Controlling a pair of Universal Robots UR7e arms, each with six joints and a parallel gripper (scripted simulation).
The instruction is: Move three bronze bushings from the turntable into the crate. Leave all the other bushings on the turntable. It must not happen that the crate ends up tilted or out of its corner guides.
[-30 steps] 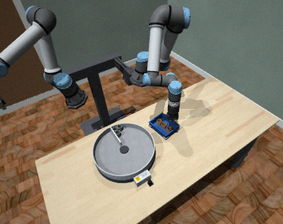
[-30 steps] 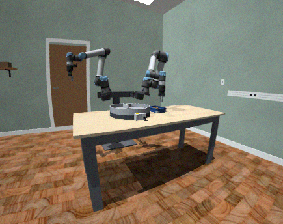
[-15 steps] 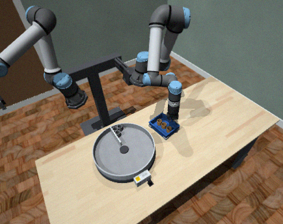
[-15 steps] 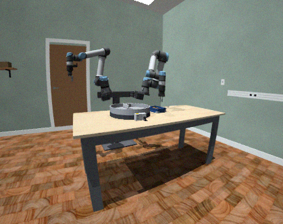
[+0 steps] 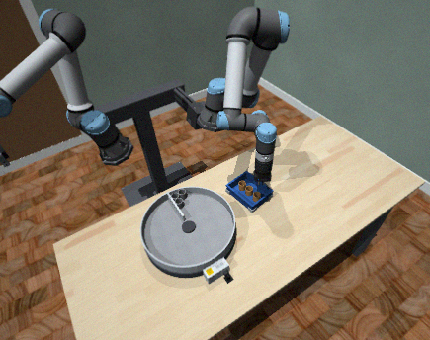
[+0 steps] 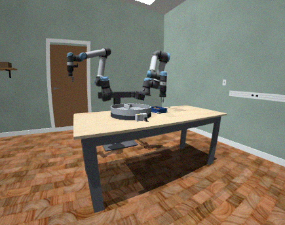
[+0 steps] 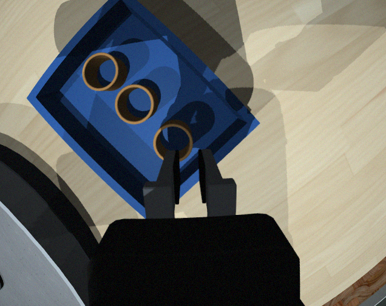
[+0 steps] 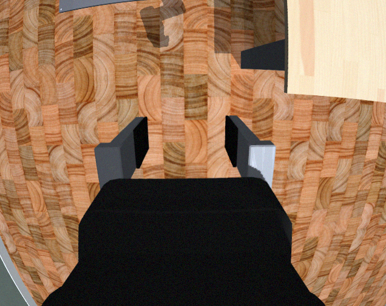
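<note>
Three bronze bushings (image 5: pixel 242 185) (image 5: pixel 249 190) (image 5: pixel 256 196) stand upright in a diagonal row in the blue crate (image 5: pixel 238 198) (image 6: pixel 160 112) (image 7: pixel 109 132). The crate looks level; its corner guides are mostly hidden. My left gripper (image 7: pixel 189 166) (image 6: pixel 162 99) is part open with nothing between its fingers. It hangs above the crate, beside the bushing nearest it. Several dark grey bushings (image 5: pixel 180 196) lie on the turntable (image 5: pixel 158 237) (image 6: pixel 131 115) (image 7: pixel 31 266) by its light bar. My right gripper (image 8: pixel 186 132) (image 6: pixel 73 79) is wide open and empty, away from the table.
The turntable's raised rim stands close beside the crate. A small control box (image 5: pixel 216 270) (image 6: pixel 141 117) with a yellow button sits at the turntable's front. The right gripper is over the wooden floor (image 8: pixel 196 91), with the table's corner (image 8: pixel 334 75) to one side.
</note>
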